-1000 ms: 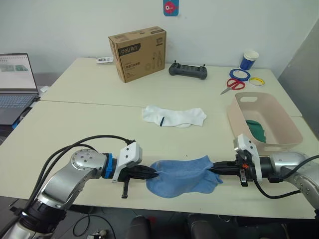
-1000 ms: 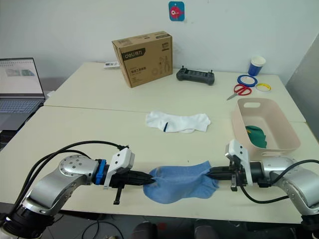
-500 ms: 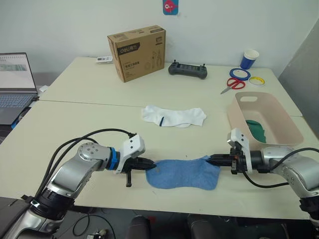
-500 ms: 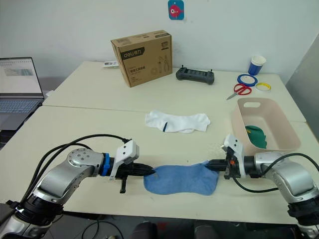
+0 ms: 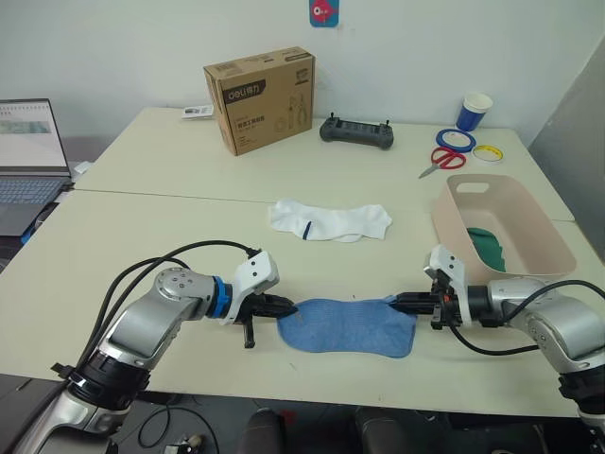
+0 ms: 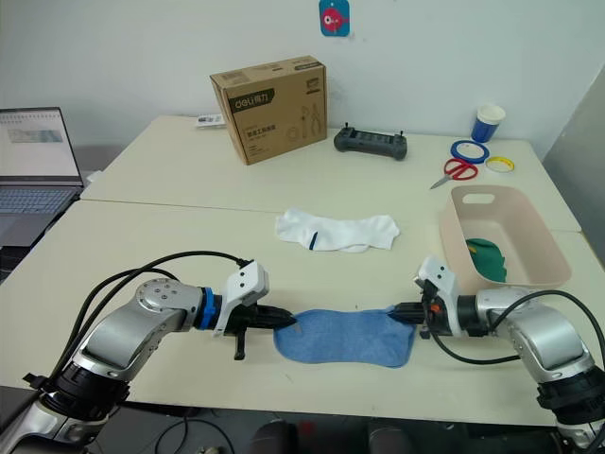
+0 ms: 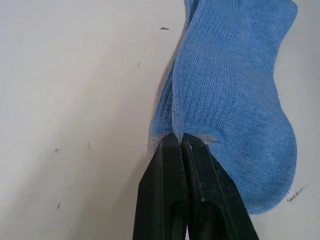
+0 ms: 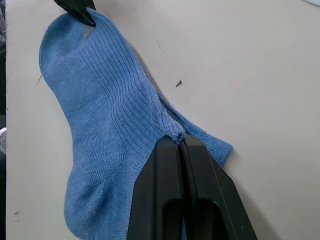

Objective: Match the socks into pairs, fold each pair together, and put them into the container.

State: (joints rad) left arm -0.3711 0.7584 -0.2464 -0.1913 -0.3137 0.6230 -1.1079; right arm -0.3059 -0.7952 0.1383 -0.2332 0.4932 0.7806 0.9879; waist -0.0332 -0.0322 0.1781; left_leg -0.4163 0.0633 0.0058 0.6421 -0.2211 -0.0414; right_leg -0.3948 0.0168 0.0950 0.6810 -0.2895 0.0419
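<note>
Blue socks (image 5: 348, 327), pinched at opposite ends by the closed left gripper (image 5: 289, 308) and right gripper (image 5: 401, 303), have been lowered and stretched flat at the desk's (image 5: 142, 236) front edge, ready for folding; container (image 5: 544, 236) at right edge.

ribbed knit blue socks (image 7: 235, 100), matt table (image 7: 75, 100)

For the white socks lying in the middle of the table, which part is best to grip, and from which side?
The white socks lie flat, stretched left to right. Probably best to pinch one thin end, coming low from that side, as each gripper pinches the blue socks.
</note>
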